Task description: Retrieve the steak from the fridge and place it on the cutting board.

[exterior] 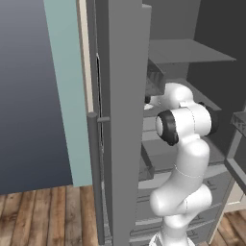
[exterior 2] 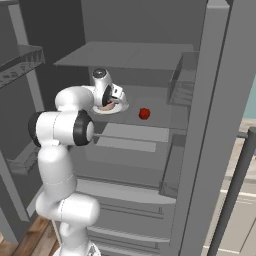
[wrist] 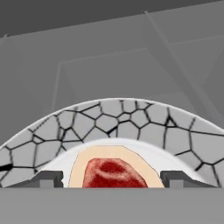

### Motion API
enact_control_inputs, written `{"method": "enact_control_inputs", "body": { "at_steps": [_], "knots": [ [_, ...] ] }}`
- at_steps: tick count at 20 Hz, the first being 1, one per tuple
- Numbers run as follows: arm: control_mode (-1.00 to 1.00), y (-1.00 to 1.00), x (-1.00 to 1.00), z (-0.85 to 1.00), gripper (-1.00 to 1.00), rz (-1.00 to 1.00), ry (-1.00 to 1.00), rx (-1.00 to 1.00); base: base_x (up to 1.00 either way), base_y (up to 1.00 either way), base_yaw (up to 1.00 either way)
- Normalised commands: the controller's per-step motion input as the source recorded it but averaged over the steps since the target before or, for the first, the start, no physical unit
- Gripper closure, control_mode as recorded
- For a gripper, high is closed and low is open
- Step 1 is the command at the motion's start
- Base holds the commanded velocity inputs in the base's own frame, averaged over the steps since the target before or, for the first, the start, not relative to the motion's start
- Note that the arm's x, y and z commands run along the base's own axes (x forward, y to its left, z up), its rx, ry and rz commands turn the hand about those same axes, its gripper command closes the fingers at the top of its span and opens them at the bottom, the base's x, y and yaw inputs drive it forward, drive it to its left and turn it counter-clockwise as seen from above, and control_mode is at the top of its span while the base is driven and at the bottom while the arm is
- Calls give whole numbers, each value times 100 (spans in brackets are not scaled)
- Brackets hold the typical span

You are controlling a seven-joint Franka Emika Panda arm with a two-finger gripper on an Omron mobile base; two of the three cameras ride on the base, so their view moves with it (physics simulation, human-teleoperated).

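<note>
Sitting on a plate [wrist: 118,122] in the fridge [exterior 2: 200,125], the steak [wrist: 113,173] lies low in the frame, between the wide-open, empty hand [wrist: 112,178]; its bottom is cut off.

light: dim, even (rendered) | shadows: faint — soft | blur: none

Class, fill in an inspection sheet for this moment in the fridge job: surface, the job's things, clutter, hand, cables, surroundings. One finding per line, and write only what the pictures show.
Surface: grey fridge shelf, bearing a plate and a red ball.
Job's things: steak lies on a plate with a cracked-stone rim, inside the open fridge; cutting board nothing seen.
Clutter: small glossy red ball on the same shelf, to the right of the plate and apart from it.
Hand: hand is open, low over the plate, one fingertip on each side of the steak; contact cannot be told.
Cables: nothing seen.
Surroundings: wooden floor, pale teal wall panel, long bar handle.
</note>
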Motion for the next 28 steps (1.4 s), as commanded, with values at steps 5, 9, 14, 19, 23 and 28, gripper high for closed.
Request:
{"method": "enact_control_inputs", "body": {
  "at_steps": [5,9,14,19,23,28],
  "knots": [
    [-100,0,-2,2,100,0,-10,0,0,0,0],
    [-100,0,-21,15,100,0,-33,6,0,0,0],
    [-100,-1,-58,61,100,0,-33,15,0,0,0],
    [-100,-27,-98,100,100,-4,-3,17,0,0,0],
    [-100,-46,-100,100,100,-5,3,11,0,0,0],
    [-100,-85,-100,100,100,-6,0,6,0,0,0]
  ]
}}
